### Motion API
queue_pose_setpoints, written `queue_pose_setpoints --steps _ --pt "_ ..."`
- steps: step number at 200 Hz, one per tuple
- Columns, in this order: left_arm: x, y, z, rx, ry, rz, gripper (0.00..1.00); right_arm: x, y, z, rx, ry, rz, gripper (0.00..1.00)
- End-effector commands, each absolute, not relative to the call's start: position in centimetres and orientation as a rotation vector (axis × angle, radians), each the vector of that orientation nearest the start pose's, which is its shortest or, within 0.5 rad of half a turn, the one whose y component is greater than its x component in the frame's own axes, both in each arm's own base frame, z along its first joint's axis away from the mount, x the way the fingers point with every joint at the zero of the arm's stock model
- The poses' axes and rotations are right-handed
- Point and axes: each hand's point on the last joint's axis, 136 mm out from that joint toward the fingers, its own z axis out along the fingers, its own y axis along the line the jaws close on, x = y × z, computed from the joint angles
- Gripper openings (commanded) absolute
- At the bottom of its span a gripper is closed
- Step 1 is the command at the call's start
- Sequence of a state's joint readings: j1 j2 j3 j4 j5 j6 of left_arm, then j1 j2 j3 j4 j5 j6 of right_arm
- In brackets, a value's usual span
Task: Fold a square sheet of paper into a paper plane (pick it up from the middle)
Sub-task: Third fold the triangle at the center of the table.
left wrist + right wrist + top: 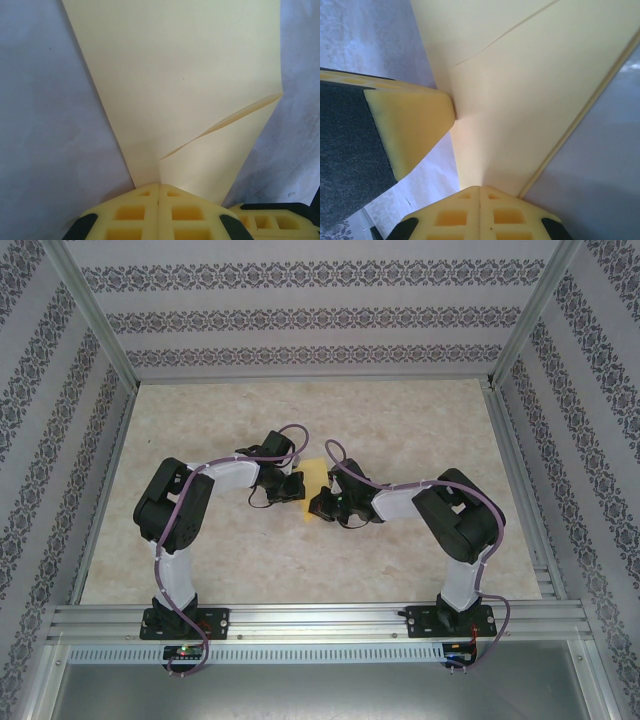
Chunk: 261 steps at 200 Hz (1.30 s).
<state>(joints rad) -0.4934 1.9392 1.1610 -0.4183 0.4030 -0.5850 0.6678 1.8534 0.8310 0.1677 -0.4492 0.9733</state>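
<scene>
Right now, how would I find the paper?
Look at the middle of the beige table, where two black arms meet. Both the left gripper and right gripper pinch the yellow paper there. It's thin, pale yellow and creased, unlike the arms.

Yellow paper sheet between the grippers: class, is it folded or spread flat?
Folded: the thin yellow paper narrows toward the left gripper, and a raised flap edge crosses it.

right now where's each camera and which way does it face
top external: above, behind the bases, facing down at the table; left arm and right arm show.
left wrist: on its arm, facing past the shut left gripper onto the yellow paper.
right wrist: on its arm, facing past the shut right gripper.
shared: both wrists see that paper.
</scene>
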Motion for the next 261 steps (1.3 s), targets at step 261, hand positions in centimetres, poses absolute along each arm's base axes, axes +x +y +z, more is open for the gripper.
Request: queue_pose_setpoints --steps 261 --pt "30.0 -20.6 -4.8 -0.130 3.124 -0.428 0.00 29.2 31.9 1.3 0.090 2.819 1.078 0.00"
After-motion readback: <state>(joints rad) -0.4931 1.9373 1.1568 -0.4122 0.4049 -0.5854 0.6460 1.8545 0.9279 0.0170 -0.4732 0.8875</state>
